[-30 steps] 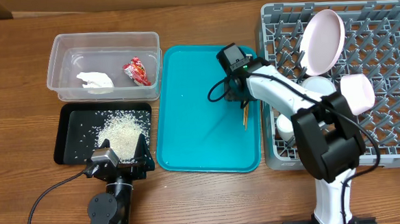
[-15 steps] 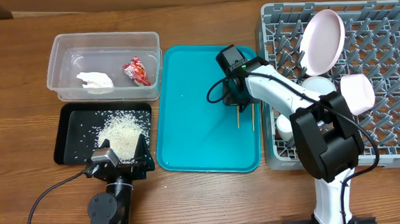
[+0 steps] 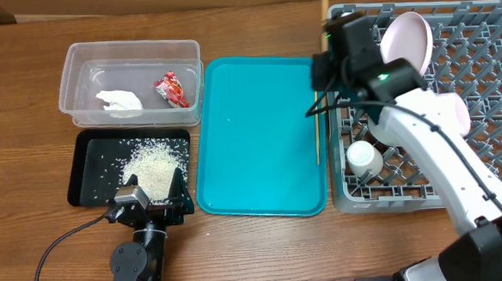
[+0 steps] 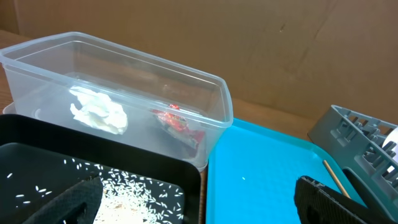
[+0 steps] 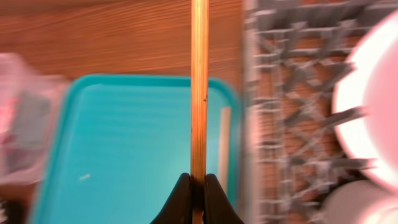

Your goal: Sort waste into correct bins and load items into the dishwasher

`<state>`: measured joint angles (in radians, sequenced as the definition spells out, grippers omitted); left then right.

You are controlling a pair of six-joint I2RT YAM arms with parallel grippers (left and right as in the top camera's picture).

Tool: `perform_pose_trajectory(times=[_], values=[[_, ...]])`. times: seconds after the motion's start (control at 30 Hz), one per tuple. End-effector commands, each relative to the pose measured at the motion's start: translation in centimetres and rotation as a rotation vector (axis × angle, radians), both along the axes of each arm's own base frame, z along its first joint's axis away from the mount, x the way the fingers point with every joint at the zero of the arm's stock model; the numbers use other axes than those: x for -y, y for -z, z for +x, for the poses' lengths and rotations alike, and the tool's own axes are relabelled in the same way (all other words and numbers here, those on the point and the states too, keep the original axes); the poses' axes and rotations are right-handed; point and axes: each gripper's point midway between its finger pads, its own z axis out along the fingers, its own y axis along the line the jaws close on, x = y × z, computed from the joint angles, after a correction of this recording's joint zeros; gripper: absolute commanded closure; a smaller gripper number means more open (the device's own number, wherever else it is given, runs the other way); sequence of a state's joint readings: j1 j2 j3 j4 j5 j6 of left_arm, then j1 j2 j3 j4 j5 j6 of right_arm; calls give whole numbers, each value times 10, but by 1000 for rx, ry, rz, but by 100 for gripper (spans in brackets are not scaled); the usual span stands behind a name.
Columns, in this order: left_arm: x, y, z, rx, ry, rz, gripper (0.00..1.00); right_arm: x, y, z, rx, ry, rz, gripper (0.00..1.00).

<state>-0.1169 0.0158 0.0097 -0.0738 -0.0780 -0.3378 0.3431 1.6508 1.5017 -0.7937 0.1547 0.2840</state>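
Right wrist view: right gripper (image 5: 198, 188) shut tight on one chopstick (image 5: 199, 74).

Its fingertips (image 5: 181, 193) pinch the stick partway along, and the stick runs straight away from the camera, above the seam between the teal tray (image 5: 124, 143) and the rack (image 5: 292, 112). Overhead, the stick's far end pokes past the rack's far left corner. A second chopstick (image 3: 316, 137) lies flat on the teal tray along its right edge. In the rack stand a pink plate (image 3: 405, 51) and, nearer, a cup (image 3: 363, 158). Left gripper (image 4: 199, 208) is spread wide with nothing in it, at the near edge of the black tray (image 3: 85, 179), which holds the rice (image 3: 153, 163). Beyond it, the tub (image 3: 130, 46) holds the tissue (image 3: 118, 101) and the wrapper (image 3: 172, 89).
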Motion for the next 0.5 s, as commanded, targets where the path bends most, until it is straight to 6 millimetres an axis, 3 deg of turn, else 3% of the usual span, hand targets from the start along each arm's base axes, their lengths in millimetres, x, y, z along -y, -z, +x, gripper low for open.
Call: perform_pose_trajectory(times=[0.0, 0.13, 0.23, 0.27, 0.33, 0.43, 0.47], values=[[0, -1, 0, 10, 2, -8, 0, 36, 39, 14, -76, 23, -121, 96], [0, -1, 0, 10, 2, -8, 0, 56, 74, 22, -156, 47, -147, 96], [0, -1, 0, 10, 2, -8, 0, 56, 87, 18, -197, 10, -173, 73], [0, -1, 0, 10, 2, -8, 0, 54, 85, 16, -199, 3, -178, 60], [0, -1, 0, 10, 3, -8, 0, 48, 76, 14, -184, -9, -172, 56], [0, -1, 0, 10, 2, -8, 0, 15, 53, 2, -151, -77, -118, 54], [0, -1, 0, 10, 3, -8, 0, -16, 46, -10, -147, -160, -78, 53]])
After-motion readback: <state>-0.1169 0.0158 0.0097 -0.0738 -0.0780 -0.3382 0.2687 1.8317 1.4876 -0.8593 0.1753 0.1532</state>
